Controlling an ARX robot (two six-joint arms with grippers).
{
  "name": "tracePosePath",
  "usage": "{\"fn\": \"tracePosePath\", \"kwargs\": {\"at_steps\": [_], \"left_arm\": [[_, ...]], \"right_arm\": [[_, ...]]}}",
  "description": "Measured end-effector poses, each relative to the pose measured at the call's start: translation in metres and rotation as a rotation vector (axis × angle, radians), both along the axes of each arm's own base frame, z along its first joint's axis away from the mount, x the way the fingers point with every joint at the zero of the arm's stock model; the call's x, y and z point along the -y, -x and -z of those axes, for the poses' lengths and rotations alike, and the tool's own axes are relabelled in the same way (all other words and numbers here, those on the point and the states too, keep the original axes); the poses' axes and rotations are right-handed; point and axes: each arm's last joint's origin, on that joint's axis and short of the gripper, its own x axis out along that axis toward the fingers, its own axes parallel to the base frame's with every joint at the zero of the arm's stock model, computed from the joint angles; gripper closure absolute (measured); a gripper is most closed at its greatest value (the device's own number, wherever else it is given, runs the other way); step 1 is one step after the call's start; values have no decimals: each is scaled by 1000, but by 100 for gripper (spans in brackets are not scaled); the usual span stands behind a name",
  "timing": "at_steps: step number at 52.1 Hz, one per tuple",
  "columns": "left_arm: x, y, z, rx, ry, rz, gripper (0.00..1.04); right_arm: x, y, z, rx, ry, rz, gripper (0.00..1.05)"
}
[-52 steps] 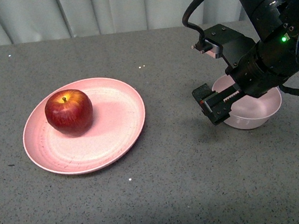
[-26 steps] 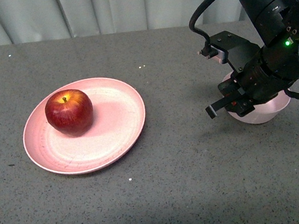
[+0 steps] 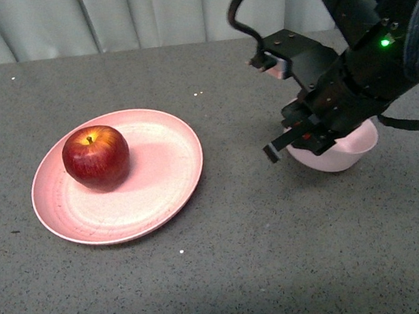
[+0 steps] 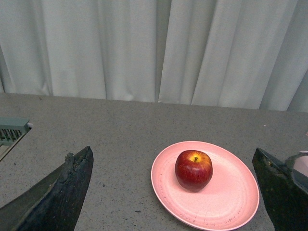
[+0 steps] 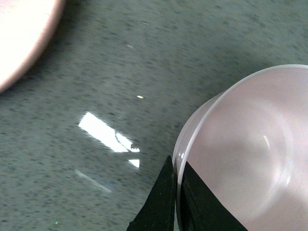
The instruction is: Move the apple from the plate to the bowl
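Note:
The dark-red apple [image 3: 96, 156] sits on the left part of the wide pink plate [image 3: 157, 181]; the left wrist view shows the apple [image 4: 193, 169] and the plate [image 4: 231, 197] ahead of my open left gripper [image 4: 175, 192], whose dark fingers [image 4: 67, 190] stand wide apart. At the right, my right gripper [image 3: 296, 140] is shut on the near-left rim of the small pale-pink bowl [image 3: 344, 151]. The right wrist view shows the two black fingertips [image 5: 166, 192] pinching the bowl [image 5: 250, 159] at its wall, one inside, one outside. The bowl holds nothing.
A grey speckled table [image 3: 234, 264] carries everything; pale curtains [image 3: 130, 10] hang behind it. The right arm's bulky black body and cable [image 3: 380, 26] hang over the bowl. A pale green-grey object [image 4: 12, 132] lies at the table's edge in the left wrist view.
My right gripper has closed on the bowl's rim and the bowl has shifted a little leftward, toward the plate. The apple and plate have not moved.

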Motion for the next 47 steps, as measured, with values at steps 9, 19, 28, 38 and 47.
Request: {"fn": "tracePosePath", "kwargs": {"at_steps": [9,19,28,38,47], "left_arm": [[0,0,0,0,0,0,7],[0,0,0,0,0,0,7],[0,0,0,0,0,0,7],[0,0,0,0,0,0,7],[0,0,0,0,0,0,7]], "right_arm": [[-33,-1,-13,38,-36,-80,104],[-61,-5,-13,40,-55,-121,104],[-69,-4,3,0,-40,-119,104],[-71,-4,4,-2,-36,-117,104],[-69,-6,4,9,-74,-103,75]]}}
